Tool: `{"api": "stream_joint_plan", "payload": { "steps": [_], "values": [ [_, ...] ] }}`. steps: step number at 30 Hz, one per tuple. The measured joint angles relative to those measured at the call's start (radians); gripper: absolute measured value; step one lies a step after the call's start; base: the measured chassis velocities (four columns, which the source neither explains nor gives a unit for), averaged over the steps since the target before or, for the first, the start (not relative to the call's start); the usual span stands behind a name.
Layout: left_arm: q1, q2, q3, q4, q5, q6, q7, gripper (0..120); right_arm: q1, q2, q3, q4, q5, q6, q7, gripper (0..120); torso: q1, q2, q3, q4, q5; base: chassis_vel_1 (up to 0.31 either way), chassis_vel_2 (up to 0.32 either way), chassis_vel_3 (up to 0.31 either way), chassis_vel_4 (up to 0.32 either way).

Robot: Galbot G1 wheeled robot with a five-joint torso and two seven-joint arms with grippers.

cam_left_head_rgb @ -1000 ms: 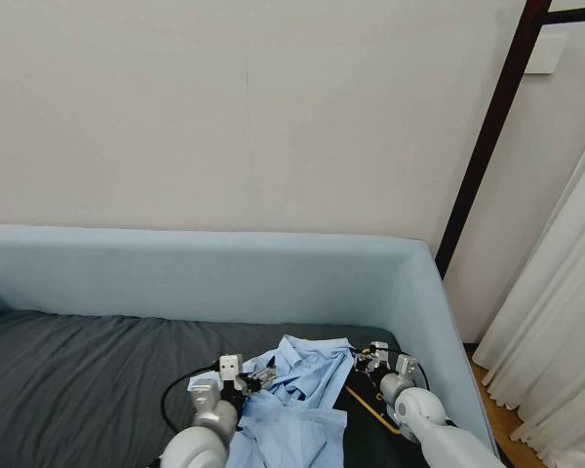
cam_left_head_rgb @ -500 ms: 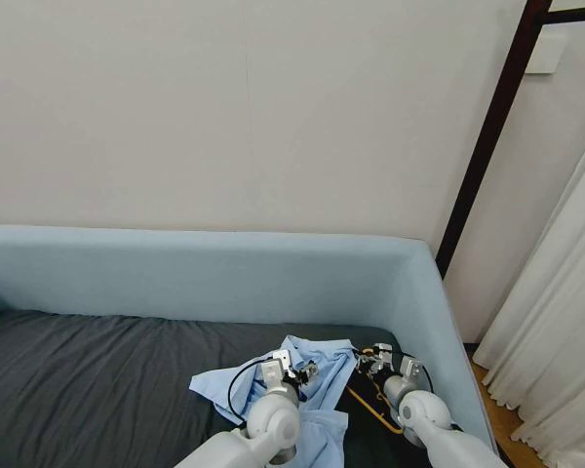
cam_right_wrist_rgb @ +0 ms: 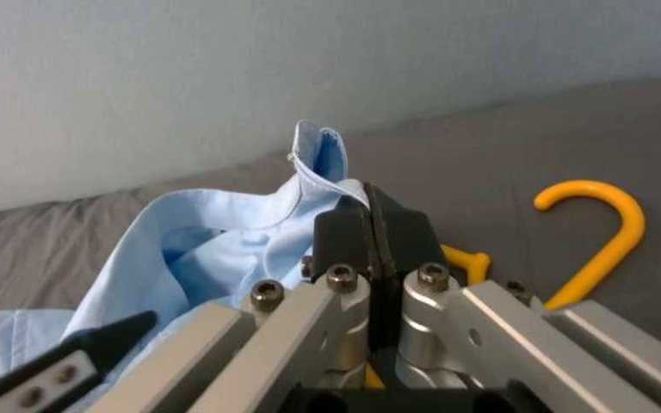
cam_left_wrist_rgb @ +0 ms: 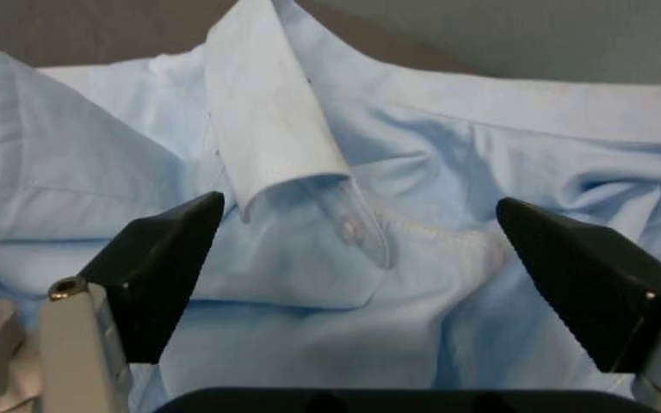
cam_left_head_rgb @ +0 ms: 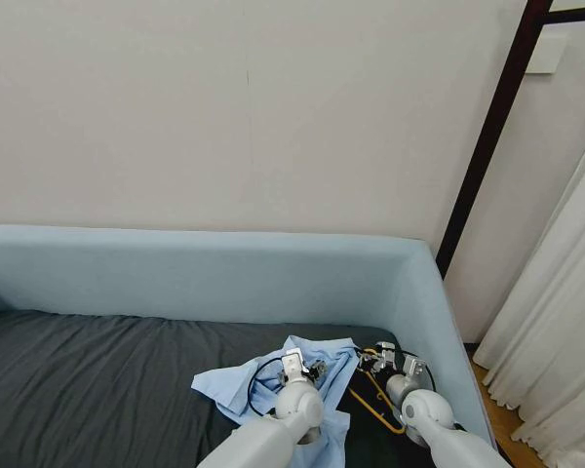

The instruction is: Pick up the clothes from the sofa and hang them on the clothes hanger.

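Dark grey sofa seat point(cam_left_head_rgb: 97, 370) spreads under both arms, with the light blue shirt point(cam_left_head_rgb: 229, 385) lying crumpled on it at the end by the armrest. Closest in, the left gripper point(cam_left_head_rgb: 312, 369) hangs just above the shirt with its jaws wide apart; its black fingers point(cam_left_wrist_rgb: 158, 258) stand one on each side of the collar point(cam_left_wrist_rgb: 271, 120), clear of the cloth, and the collar's button placket runs down between them. Just to that gripper's right, the right gripper point(cam_right_wrist_rgb: 371, 215) sits low over the seat with its two pads pressed together, clamped on a raised edge of the shirt that stands up from the pile and meets the pad tips. The rest of the shirt falls away from that pinch toward the left gripper. Beside the right gripper, on its far side from the shirt, a yellow hanger point(cam_right_wrist_rgb: 592, 188) lies flat on the seat, its hook curving away from the fingers and part of its bar running under them. Beyond both grippers rises the pale blue sofa back point(cam_left_head_rgb: 224, 278), which turns into the armrest point(cam_left_head_rgb: 439, 322) to the right of the right gripper. Behind that stands a plain off-white wall point(cam_left_head_rgb: 224, 117), then a dark slanting post point(cam_left_head_rgb: 487, 146) and a white curtain point(cam_left_head_rgb: 556, 361) farther to the right.
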Motion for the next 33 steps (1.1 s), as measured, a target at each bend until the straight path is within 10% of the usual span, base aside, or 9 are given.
{"api": "stream_joint_plan", "payload": {
  "steps": [23,33],
  "values": [
    [0.005,-0.053,-0.100,0.145,0.040,-0.039,0.069,8,0.005,-0.010,-0.005,-0.022,0.005,0.001,-0.006,0,0.000,0.000,0.000,0.0000,-0.0002,0.000,0.000,0.000,0.000],
    [0.022,0.031,-0.079,0.041,0.032,-0.035,0.060,0,-0.006,-0.021,-0.002,0.011,0.018,0.002,-0.001,0,0.000,0.000,0.000,0.0001,-0.0004,0.000,0.000,0.000,0.000]
  ]
}}
